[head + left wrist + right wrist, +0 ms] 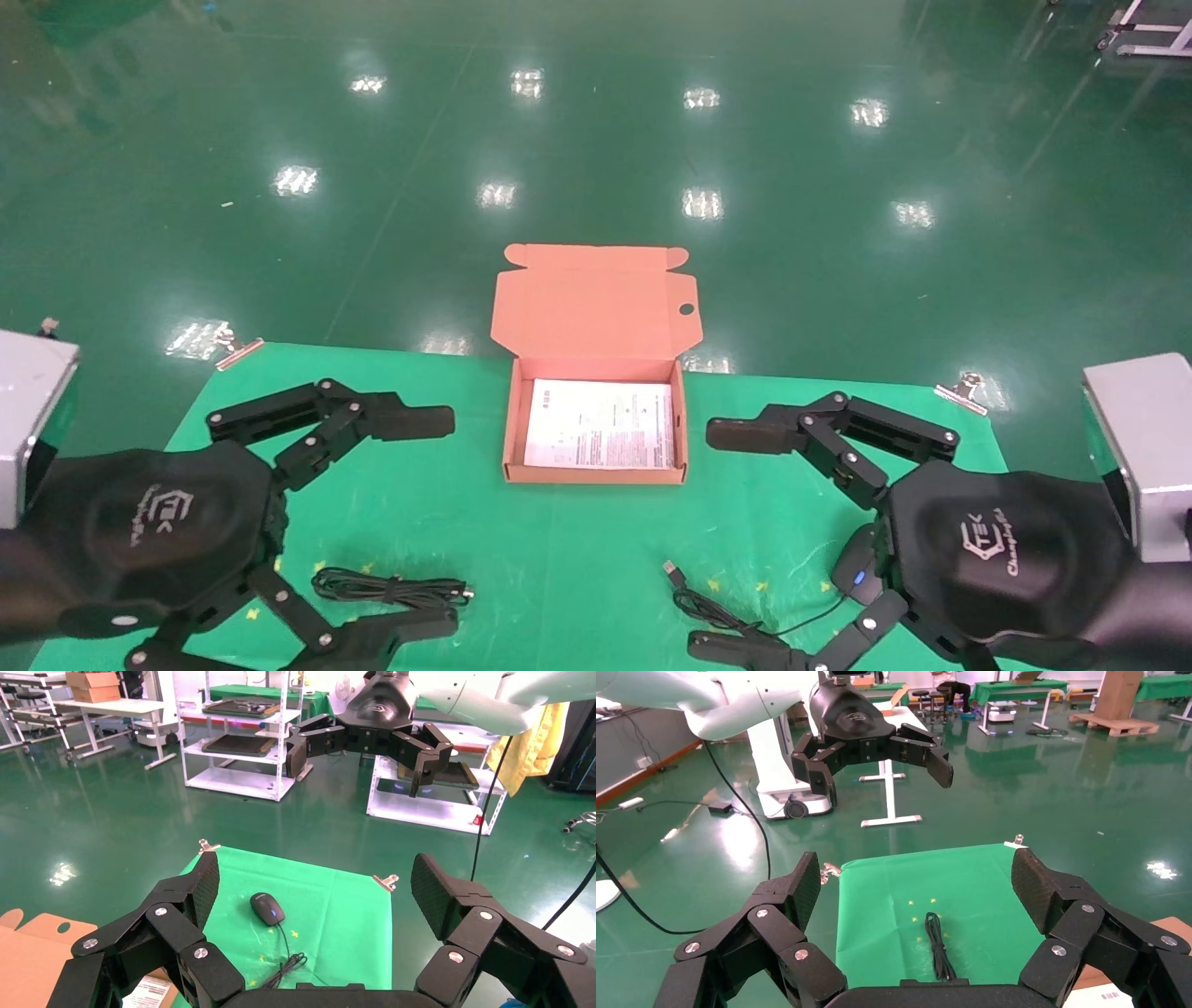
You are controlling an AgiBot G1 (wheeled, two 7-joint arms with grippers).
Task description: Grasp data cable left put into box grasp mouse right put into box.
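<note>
The box [509, 438] stands open at the middle back of the table, lid up, with a white leaflet [601, 424] inside. The data cable [391, 589] lies bundled at the front left, far below my open, empty left gripper [438, 522]. It also shows in the right wrist view [937, 948]. The mouse [855, 568] lies at the front right, partly hidden under my open, empty right gripper [717, 539]. Its loose cord and USB plug [669, 567] trail to the left. The mouse shows whole in the left wrist view [267, 908]. Both grippers hover above the table.
A green cloth [559, 559] covers the table, held by metal clips [237, 349] at the back corners. Glossy green floor lies beyond the back edge. White shelving racks [239, 741] stand far off. Room is free on either side of the box.
</note>
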